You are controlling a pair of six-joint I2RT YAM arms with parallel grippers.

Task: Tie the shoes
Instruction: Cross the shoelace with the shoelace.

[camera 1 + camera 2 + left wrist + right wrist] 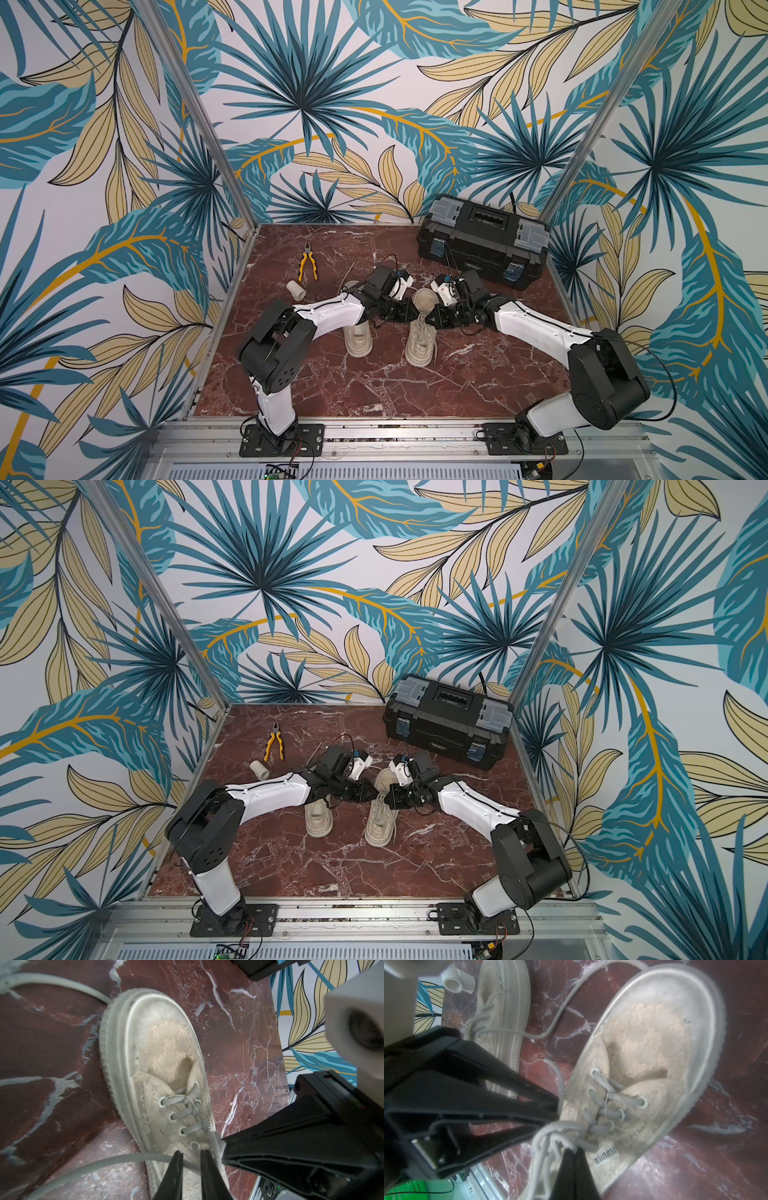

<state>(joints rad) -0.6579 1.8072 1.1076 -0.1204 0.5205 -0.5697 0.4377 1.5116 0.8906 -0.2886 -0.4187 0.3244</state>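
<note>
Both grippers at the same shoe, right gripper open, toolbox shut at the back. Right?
Not quite. The right gripper is shut, pinching a lace of that shoe; the right wrist view shows it. The rest holds: the left gripper is at the same shoe, and the toolbox is shut at the back.

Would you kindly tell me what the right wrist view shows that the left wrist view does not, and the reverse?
Only the right wrist view shows the second shoe, a white tube piece, and the printed label on the side of the shoe under the hands. Only the left wrist view shows the white camera housing on the right arm. Both show the shoe under the hands, the right hand pinching its lace, the left hand, and the marble tabletop.
</note>
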